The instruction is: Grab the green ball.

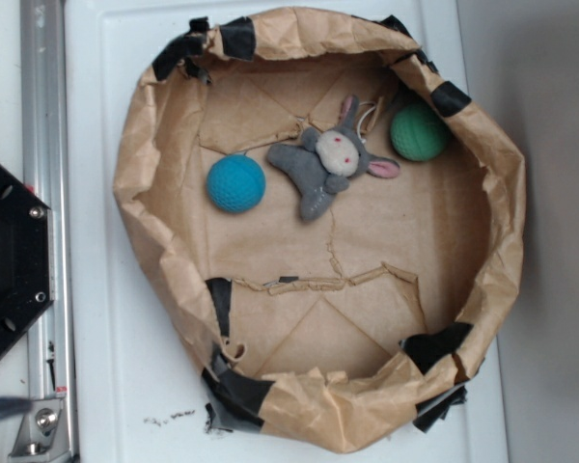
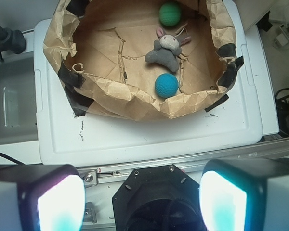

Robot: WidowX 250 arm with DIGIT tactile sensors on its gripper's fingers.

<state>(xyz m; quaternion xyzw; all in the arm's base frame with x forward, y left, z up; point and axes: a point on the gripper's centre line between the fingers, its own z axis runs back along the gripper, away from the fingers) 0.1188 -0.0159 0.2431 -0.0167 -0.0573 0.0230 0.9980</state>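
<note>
Paper pen (image 1: 150, 154): brown kraft paper crumpled into a round wall, patched with black tape (image 1: 239, 39), sitting on a white lid (image 1: 125, 386). Floor of the pen is creased, torn paper.

Green ball (image 1: 421, 132) lies at the pen's edge, close under the paper wall, just beside the bunny's ear. In the wrist view the green ball (image 2: 170, 14) is at the far side of the pen, top of frame.

Grey plush bunny (image 1: 326, 164) lies flat mid-floor, pale face up, pink inner ears; it sits between the two balls. Blue ball (image 1: 236, 183) is near the bunny's other side, apart from it.

Gripper (image 2: 142, 202): seen only in the wrist view, two pads at the bottom corners, left pad (image 2: 53, 202) glowing pale, spread wide apart with nothing between them. It hangs outside the pen, over a black hexagonal base (image 2: 156, 197) and a metal rail (image 2: 183, 163), well apart from the green ball.

No readable writing or labels anywhere; faint dark scuffs on the lid only
</note>
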